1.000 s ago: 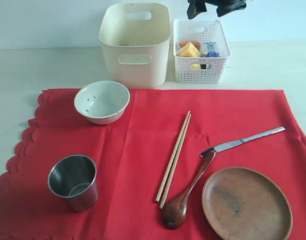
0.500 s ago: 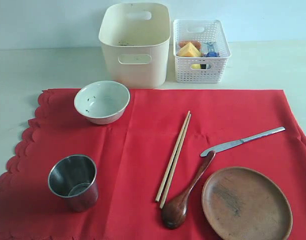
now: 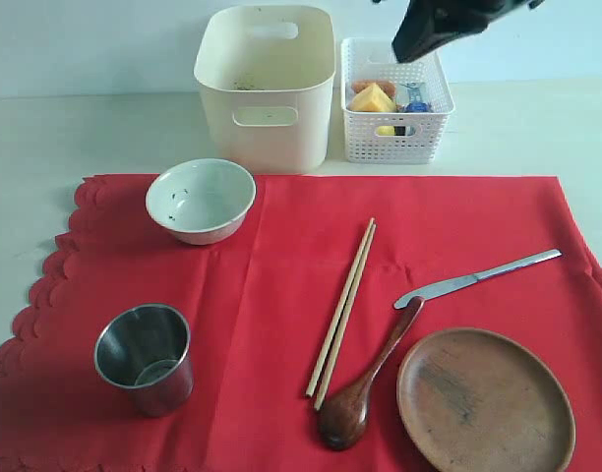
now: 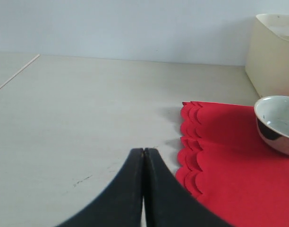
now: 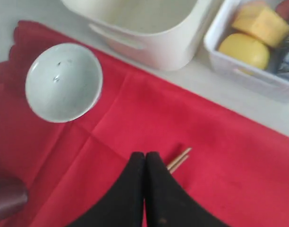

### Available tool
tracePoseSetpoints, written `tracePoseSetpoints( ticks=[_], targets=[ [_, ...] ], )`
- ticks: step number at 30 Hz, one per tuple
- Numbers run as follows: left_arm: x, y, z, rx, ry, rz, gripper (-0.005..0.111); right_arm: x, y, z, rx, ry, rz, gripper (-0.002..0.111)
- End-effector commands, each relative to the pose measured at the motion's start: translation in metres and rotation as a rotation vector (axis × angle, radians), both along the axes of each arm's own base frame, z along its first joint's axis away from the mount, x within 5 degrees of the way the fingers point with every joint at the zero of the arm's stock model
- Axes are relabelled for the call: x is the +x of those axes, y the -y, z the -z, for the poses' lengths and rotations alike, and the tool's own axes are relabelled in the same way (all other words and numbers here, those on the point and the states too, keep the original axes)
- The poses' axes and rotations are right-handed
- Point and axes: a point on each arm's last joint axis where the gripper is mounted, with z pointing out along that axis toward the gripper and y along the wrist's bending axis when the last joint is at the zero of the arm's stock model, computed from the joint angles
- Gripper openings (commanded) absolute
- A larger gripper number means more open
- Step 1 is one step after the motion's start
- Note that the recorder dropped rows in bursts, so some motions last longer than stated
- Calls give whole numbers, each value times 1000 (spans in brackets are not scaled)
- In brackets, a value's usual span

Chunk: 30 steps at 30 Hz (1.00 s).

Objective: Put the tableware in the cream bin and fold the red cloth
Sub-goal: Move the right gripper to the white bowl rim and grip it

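Likely lab test bench: plain pale table (image 3: 45,138), white wall (image 3: 85,49), red cloth (image 3: 281,285), robot arm (image 3: 434,25) overhead.

Red cloth (image 3: 281,295) spread flat on table (image 3: 85,128), scalloped edge left. White speckled bowl (image 3: 200,200) upright, near cloth's far-left corner. Steel cup (image 3: 145,358) upright, near-left corner. Wooden chopsticks (image 3: 341,313) paired, diagonal, mid-cloth. Steel knife (image 3: 478,277) near right edge, blade tip meeting dark wooden spoon (image 3: 365,383) handle. Round brown plate (image 3: 485,400) at near-right corner. Cream bin (image 3: 267,88) upright, just beyond cloth's far edge.

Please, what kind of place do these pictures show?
Probably a staged meal setup in a plain room, not a real home: a red cloth laid with bowl, chopsticks and plate, a cream bin behind it, and a bare pale wall.
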Motion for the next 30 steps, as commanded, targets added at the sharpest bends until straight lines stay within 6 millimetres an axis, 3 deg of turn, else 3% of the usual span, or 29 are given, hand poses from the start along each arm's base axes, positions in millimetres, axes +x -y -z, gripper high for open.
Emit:
tracePoseSetpoints(
  ticks=[1, 5, 11, 13, 17, 22, 25, 30],
  targets=[
    [0, 0, 1, -6, 7, 5, 1, -22, -31, 20, 71, 4, -200, 0],
    [0, 0, 1, -6, 7, 5, 1, -33, -54, 30, 112, 46, -265, 0],
    [0, 0, 1, -6, 7, 5, 1, -32, -84, 44, 180, 40, -224, 2],
    [0, 0, 1, -6, 7, 5, 1, -30, -94, 55, 180, 31, -184, 10],
    [0, 0, 1, -6, 7, 5, 1, -21, -116, 79, 185, 94, -106, 36],
    [0, 0, 1, -6, 7, 5, 1, -4, -128, 101, 178, 118, -64, 64],
    [0, 0, 1, -6, 7, 5, 1, 8, -136, 120, 166, 113, -49, 73],
    [0, 0, 1, -6, 7, 5, 1, 27, -144, 140, 72, 165, -117, 74]
  ],
)
